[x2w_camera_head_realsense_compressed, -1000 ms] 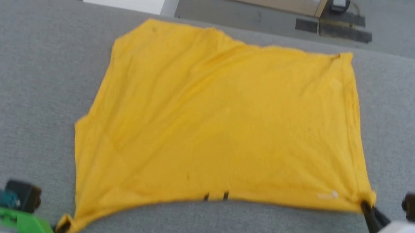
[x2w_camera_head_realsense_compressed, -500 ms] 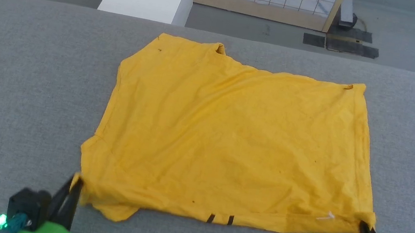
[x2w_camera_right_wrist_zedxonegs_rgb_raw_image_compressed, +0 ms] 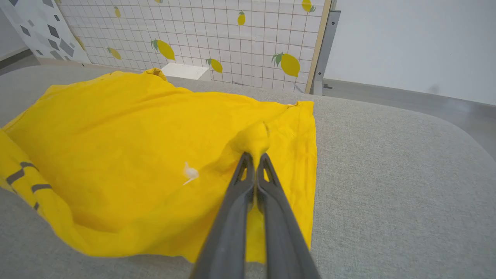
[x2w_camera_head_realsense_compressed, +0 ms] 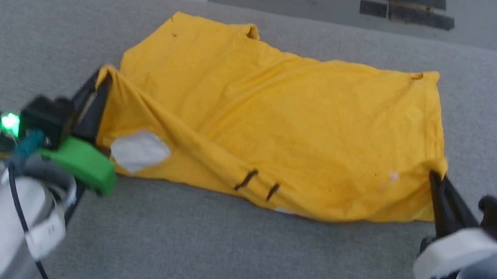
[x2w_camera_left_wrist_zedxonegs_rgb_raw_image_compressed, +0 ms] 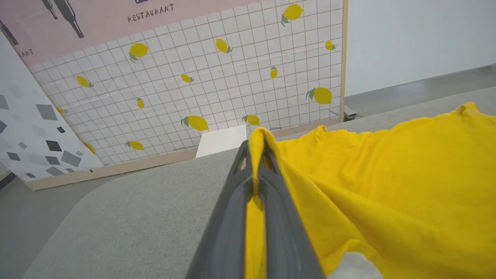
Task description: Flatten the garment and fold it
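1 grey table [x2w_camera_head_realsense_compressed: 228, 257] carried 1 shirt [x2w_camera_head_realsense_compressed: 283, 115], spread mid-table with its near edge raised, prob. for folding toward the far edge. 2 grippers: left gripper [x2w_camera_head_realsense_compressed: 102, 77] and right gripper [x2w_camera_head_realsense_compressed: 431, 176] each pinched a near corner, jaws pressed together on cloth, likely so both sides lifted evenly. Print showing: 1 white patch [x2w_camera_head_realsense_compressed: 139, 150], 2 black lines [x2w_camera_head_realsense_compressed: 249, 180].

The garment [x2w_camera_head_realsense_compressed: 283, 110] on the table [x2w_camera_head_realsense_compressed: 228, 257] between left pincer [x2w_camera_head_realsense_compressed: 101, 78] and right pincer [x2w_camera_head_realsense_compressed: 433, 176]

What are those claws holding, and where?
The yellow T-shirt: the left gripper pinches its near-left corner, the right gripper its near-right corner.
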`<state>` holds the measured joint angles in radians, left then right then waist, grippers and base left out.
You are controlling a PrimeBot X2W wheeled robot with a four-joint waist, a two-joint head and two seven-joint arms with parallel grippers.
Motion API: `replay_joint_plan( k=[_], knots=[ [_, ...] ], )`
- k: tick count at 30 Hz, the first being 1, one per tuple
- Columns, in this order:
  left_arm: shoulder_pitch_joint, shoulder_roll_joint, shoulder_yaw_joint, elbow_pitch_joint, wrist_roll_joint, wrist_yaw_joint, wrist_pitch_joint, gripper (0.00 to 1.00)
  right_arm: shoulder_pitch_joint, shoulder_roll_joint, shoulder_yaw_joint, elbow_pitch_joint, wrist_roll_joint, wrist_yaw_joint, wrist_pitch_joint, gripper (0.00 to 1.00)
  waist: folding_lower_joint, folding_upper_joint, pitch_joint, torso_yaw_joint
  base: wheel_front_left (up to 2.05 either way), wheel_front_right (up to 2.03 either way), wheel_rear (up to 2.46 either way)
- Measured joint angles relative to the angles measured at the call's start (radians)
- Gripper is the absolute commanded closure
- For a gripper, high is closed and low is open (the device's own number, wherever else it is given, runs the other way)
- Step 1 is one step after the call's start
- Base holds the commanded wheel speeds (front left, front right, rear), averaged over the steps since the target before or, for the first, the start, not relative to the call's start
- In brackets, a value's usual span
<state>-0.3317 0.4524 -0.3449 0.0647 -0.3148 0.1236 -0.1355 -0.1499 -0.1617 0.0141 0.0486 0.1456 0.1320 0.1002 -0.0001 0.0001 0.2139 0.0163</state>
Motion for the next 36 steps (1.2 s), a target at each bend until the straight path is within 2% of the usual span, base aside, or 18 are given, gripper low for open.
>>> replay_joint_plan(
  k=[4, 13, 16, 20, 23, 25, 26, 27, 28, 30, 32, 36],
  knots=[
    [-0.110, 0.017, 0.005, 0.057, 0.000, -0.028, 0.042, 1.00, -0.087, -0.005, -0.007, 0.045, -0.003, 0.000, 0.038, 1.00, 0.0001, 0.0000, 0.046, -0.012, 0.00, 0.00, 0.00],
    [-0.254, 0.046, 0.018, 0.252, -0.048, -0.096, 0.195, 1.00, -0.241, -0.017, -0.051, 0.154, -0.007, 0.000, 0.218, 1.00, 0.0002, 0.0000, 0.156, -0.041, 0.00, 0.00, 0.00],
    [-0.269, 0.063, 0.010, 0.328, -0.091, -0.141, 0.293, 1.00, -0.289, -0.031, -0.052, 0.199, 0.006, 0.000, 0.307, 1.00, 0.0002, 0.0000, 0.184, -0.051, 0.00, 0.00, 0.00],
    [-0.277, 0.070, 0.000, 0.391, -0.179, -0.197, 0.478, 1.00, -0.353, -0.052, -0.031, 0.246, 0.055, 0.000, 0.438, 1.00, 0.0002, 0.0000, 0.210, -0.063, 0.00, 0.00, 0.00],
    [-0.307, 0.084, 0.014, 0.394, -0.265, -0.217, 0.611, 1.00, -0.395, -0.064, -0.013, 0.263, 0.106, 0.000, 0.544, 1.00, 0.0001, 0.0000, 0.218, -0.069, 0.00, 0.00, 0.00],
    [-0.311, 0.086, 0.030, 0.387, -0.311, -0.219, 0.660, 1.00, -0.415, -0.073, -0.006, 0.269, 0.132, 0.000, 0.602, 1.00, 0.0002, 0.0000, 0.216, -0.069, 0.00, 0.00, 0.00],
    [-0.309, 0.084, 0.038, 0.384, -0.329, -0.218, 0.671, 0.60, -0.421, -0.077, -0.004, 0.269, 0.145, 0.000, 0.627, 0.82, 0.0001, 0.0000, 0.213, -0.069, 0.00, 0.00, 0.00],
    [-0.305, 0.081, 0.043, 0.377, -0.337, -0.213, 0.666, 0.02, -0.421, -0.078, -0.004, 0.267, 0.159, 0.000, 0.644, 0.34, 0.0002, 0.0000, 0.209, -0.067, 0.00, 0.00, 0.00],
    [-0.298, 0.079, 0.044, 0.371, -0.335, -0.205, 0.648, 0.00, -0.421, -0.078, -0.007, 0.266, 0.169, 0.000, 0.652, 0.00, 0.0002, 0.0000, 0.204, -0.066, 0.00, 0.00, 0.00],
    [-0.270, 0.073, 0.045, 0.350, -0.310, -0.186, 0.567, 0.00, -0.411, -0.078, -0.011, 0.251, 0.184, 0.000, 0.652, 0.00, 0.0002, 0.0000, 0.189, -0.061, 0.00, 0.00, 0.00],
    [-0.226, 0.067, 0.056, 0.327, -0.265, -0.147, 0.449, 0.00, -0.385, -0.077, -0.014, 0.225, 0.184, 0.000, 0.609, 0.00, 0.0002, 0.0000, 0.171, -0.058, 0.00, 0.00, 0.00],
    [-0.147, 0.036, 0.100, 0.260, -0.201, -0.062, 0.171, 0.00, -0.293, -0.069, -0.036, 0.160, 0.182, 0.000, 0.468, 0.00, 0.0002, 0.0000, 0.124, -0.051, 0.00, 0.00, 0.00]
  ],
)
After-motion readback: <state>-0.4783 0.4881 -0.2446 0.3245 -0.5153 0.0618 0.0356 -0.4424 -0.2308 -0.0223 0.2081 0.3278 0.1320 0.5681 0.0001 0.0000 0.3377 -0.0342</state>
